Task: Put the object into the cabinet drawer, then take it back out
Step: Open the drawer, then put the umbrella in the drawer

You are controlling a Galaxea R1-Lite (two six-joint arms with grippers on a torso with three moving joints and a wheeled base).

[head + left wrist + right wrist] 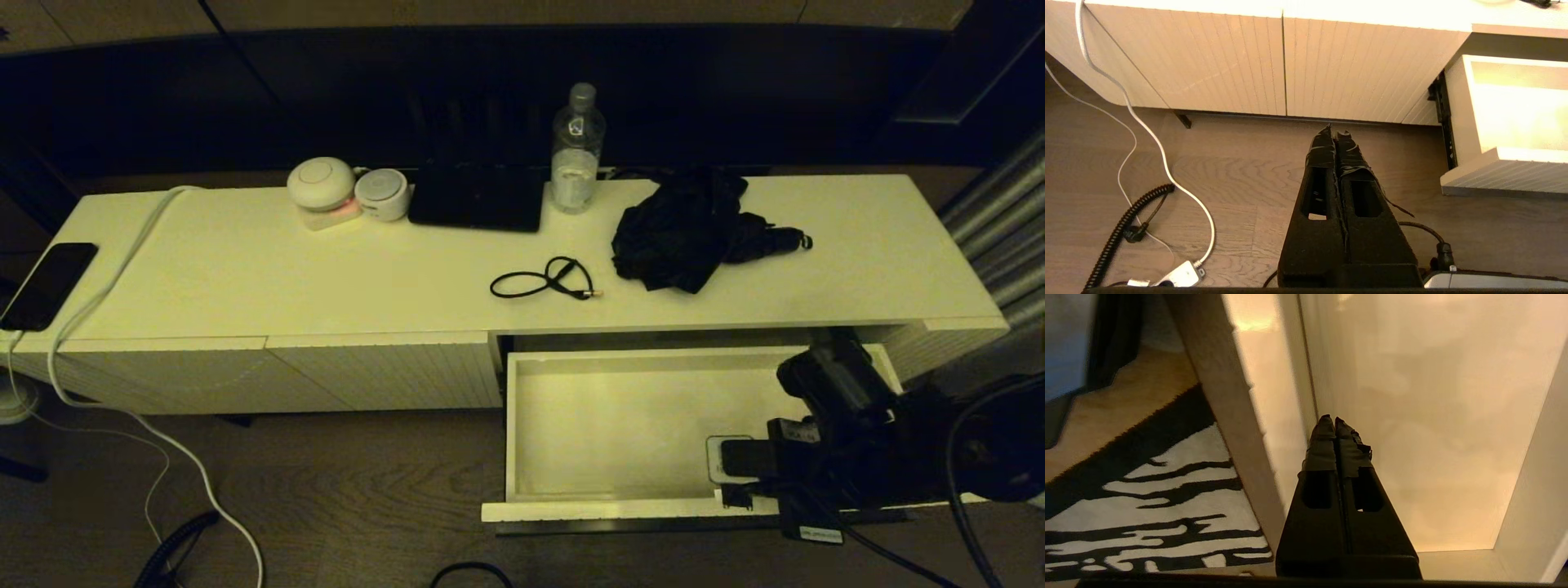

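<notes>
Drawer (pixel 604 408) pulled out, nothing visible inside; right gripper (pixel 1334 420) pinched closed, holding nothing, at the inner edge of its front panel. Object unclear, probably the cable (pixel 545 280) on top, beyond the gripper. Next: fetch it.

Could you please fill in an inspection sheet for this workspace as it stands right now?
Surface: long white cabinet top, lit.
Job's things: cabinet drawer pulled open, white floor bare where visible; no object seen in it.
Clutter: water bottle, black umbrella, two round white devices, dark phone, black tablet-like slab.
End effectors: right end effector shut, empty, over the drawer's right front corner; left end effector shut, parked over the floor.
Cables: small black loop on top; white cable running off to the floor.
Surroundings: wood floor, striped rug.
</notes>
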